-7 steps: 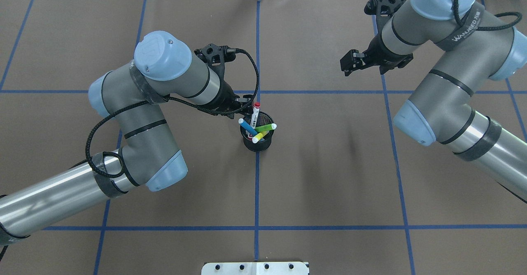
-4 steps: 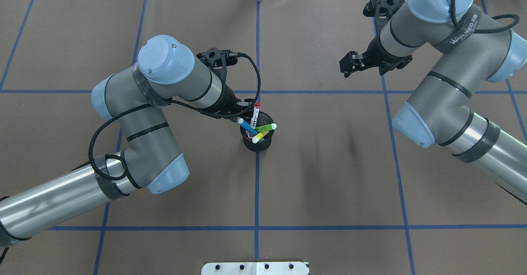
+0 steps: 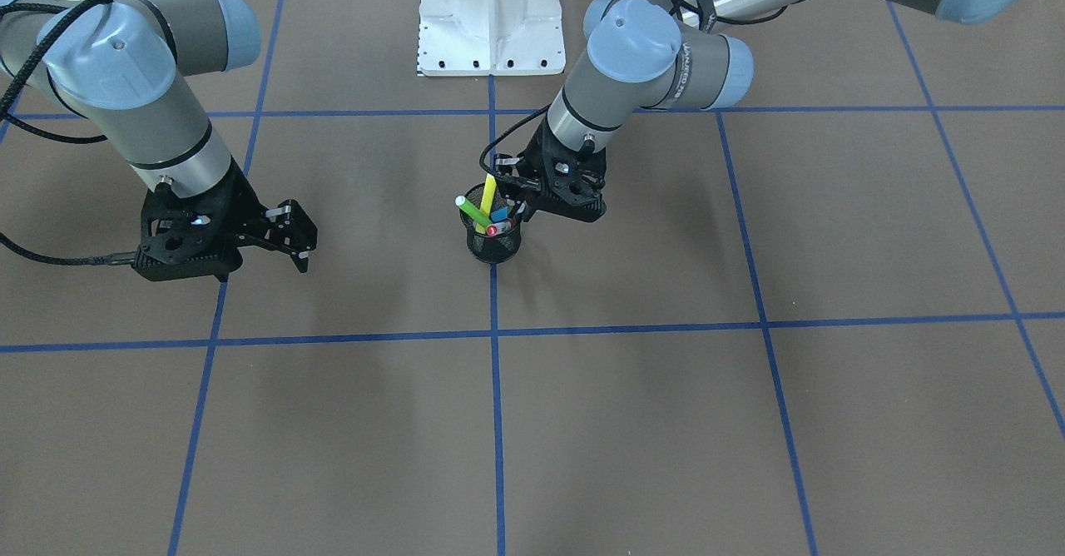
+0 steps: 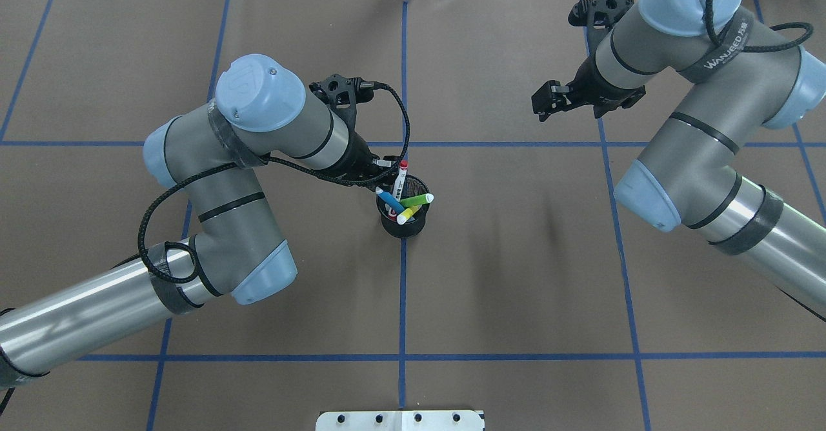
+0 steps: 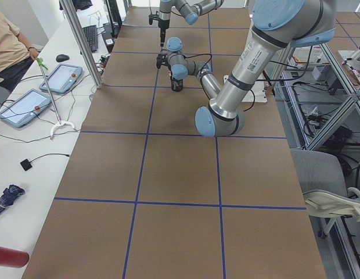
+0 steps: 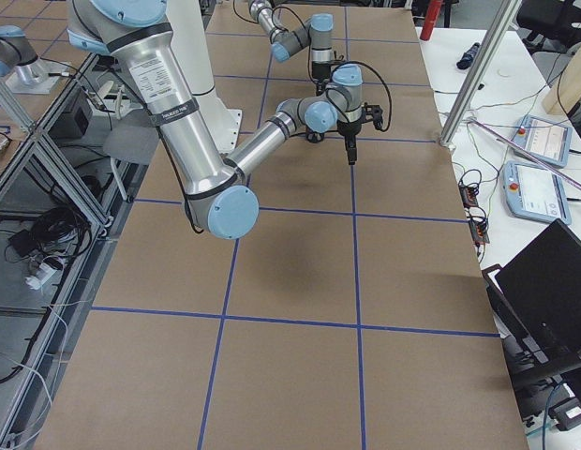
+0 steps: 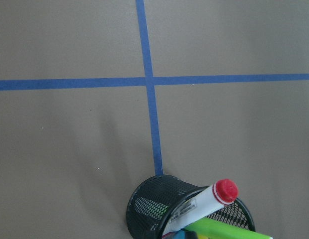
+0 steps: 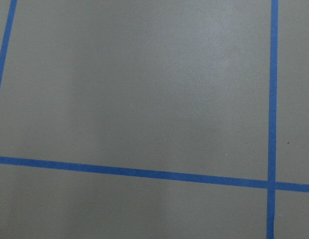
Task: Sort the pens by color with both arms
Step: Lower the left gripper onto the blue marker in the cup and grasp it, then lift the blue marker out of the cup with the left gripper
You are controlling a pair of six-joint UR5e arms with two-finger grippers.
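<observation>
A black mesh cup [image 4: 404, 224] stands at the table's center on a blue tape line. It holds a white marker with a red cap [image 4: 401, 178], a blue pen [image 4: 388, 199], a green highlighter [image 4: 417, 199] and a yellow pen [image 4: 406, 215]. My left gripper [image 4: 389, 168] is at the cup's rim beside the red-capped marker, jaws apart, holding nothing. The left wrist view shows the cup [image 7: 144, 201] and the marker [image 7: 207, 201] at its bottom edge, no fingers. My right gripper [image 4: 542, 102] hangs open and empty over bare table far to the right; it also shows in the front-facing view [image 3: 295, 235].
The brown table cover is marked with blue tape lines [image 4: 403, 302]. The white pedestal [image 3: 491, 15] stands at the robot's edge of the table. Operator desks with tablets [image 5: 29, 107] lie beyond the table's far side.
My left arm has shifted slightly right, toward the cup. The right gripper has not moved. The pens have not moved.
</observation>
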